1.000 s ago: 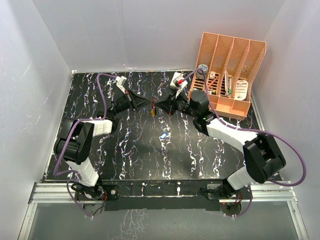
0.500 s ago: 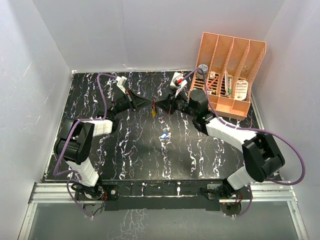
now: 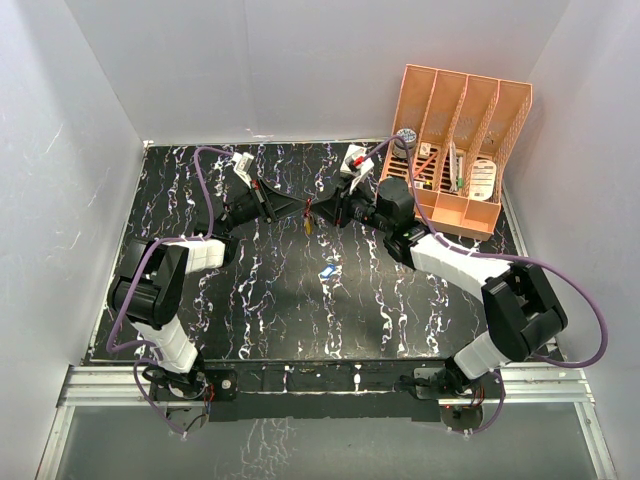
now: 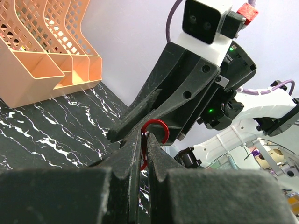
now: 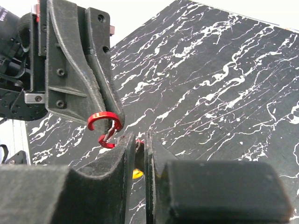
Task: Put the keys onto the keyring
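Movement has come from my right side alone. Over the past second my right pincer (image 5: 139,145) has edged in toward the left, and its tips now sit right at the keyring (image 4: 150,135), closer than they were. My left pincer (image 4: 144,148) has not shifted. It is pressed together on the lower end of that red clip, holding it up off the table (image 3: 250,300) with the curved top free.

My right jaws stand almost together, with only a thin slit between them. The yellow key (image 5: 137,174) shows low in that slit and, seen from above, hangs just under the meeting point. Whether I am pinching it or have begun letting go, I cannot tell.

The clip's silver gate (image 5: 109,135) looks pushed inward. I judge the yellow key is at or just through the opening, so threading is under way rather than finished. The blue key (image 3: 327,270) lies on the table nearer my bases, well apart and untouched.
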`<state>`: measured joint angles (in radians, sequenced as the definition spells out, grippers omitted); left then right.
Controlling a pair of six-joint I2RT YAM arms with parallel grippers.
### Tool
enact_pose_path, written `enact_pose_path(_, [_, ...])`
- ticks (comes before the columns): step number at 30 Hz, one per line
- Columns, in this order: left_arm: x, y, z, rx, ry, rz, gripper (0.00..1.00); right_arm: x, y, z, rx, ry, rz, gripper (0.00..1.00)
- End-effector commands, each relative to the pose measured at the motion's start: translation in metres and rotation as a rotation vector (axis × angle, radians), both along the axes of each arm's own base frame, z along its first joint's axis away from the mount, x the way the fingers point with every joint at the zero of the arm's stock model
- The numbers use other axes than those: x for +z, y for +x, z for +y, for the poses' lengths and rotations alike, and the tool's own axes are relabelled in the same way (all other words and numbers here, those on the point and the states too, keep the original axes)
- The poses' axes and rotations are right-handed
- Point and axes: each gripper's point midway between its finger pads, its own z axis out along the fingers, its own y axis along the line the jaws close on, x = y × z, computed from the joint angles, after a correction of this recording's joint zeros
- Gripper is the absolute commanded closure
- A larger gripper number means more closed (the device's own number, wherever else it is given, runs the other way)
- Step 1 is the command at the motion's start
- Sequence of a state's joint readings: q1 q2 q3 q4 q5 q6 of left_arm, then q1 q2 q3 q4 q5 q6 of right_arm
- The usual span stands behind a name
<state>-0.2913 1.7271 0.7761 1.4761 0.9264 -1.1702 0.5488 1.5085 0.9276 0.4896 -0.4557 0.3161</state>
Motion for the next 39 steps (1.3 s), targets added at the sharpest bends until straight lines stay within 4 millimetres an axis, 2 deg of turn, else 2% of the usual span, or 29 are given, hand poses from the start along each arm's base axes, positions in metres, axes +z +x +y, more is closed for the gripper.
enact_pose_path(1, [0.065, -0.029, 0.006, -0.011, -0.103, -0.378, 1.0, 0.029, 0.01, 0.0, -0.026, 0.036, -0.064, 0.84])
enact_pose_path(10, [0.065, -0.03, 0.006, -0.008, -0.103, -0.378, 1.0, 0.035, 0.009, -0.012, -0.085, 0.037, -0.077, 0.74])
enact_pose_path(19, [0.058, -0.028, 0.008, 0.018, -0.1, -0.365, 1.0, 0.031, 0.011, -0.05, -0.26, -0.005, -0.065, 0.62])
enact_pose_path(22, [0.055, -0.027, 0.008, 0.031, -0.102, -0.356, 1.0, 0.016, 0.015, -0.058, -0.306, -0.056, 0.0, 0.61])
enact_pose_path(28, [0.051, -0.03, 0.011, 0.051, -0.103, -0.344, 1.0, -0.047, 0.016, -0.072, -0.38, -0.238, 0.22, 0.61])
enact_pose_path(30, [0.05, -0.03, 0.013, 0.062, -0.102, -0.343, 1.0, -0.063, 0.008, -0.07, -0.349, -0.268, 0.265, 0.62])
enact_pose_path(33, [0.051, -0.032, 0.015, 0.069, -0.104, -0.343, 1.0, -0.079, -0.007, -0.065, -0.304, -0.283, 0.305, 0.68])
enact_pose_path(39, [0.048, -0.035, 0.019, 0.081, -0.104, -0.327, 1.0, -0.107, -0.039, -0.041, -0.213, -0.282, 0.39, 0.72])
